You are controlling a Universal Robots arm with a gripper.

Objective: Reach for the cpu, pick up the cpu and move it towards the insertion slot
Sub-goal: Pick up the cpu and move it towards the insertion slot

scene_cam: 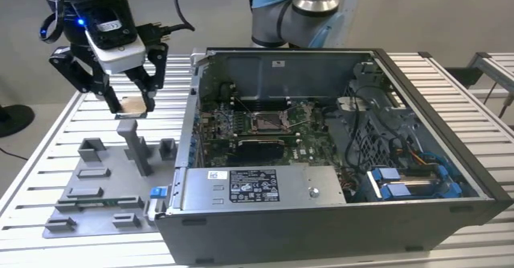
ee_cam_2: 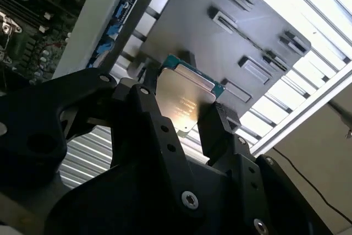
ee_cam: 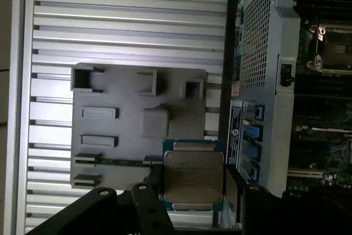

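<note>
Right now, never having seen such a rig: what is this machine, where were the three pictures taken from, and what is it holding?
One robot arm ends in a black claw. The exterior view is from a camera off the arm; both wrist views are from cameras riding near the claw. On the slatted table sit a grey fixture plate and an open computer case. The claw is shut on the cpu, a small square chip, above the plate. The insertion slot lies inside the case.
</note>
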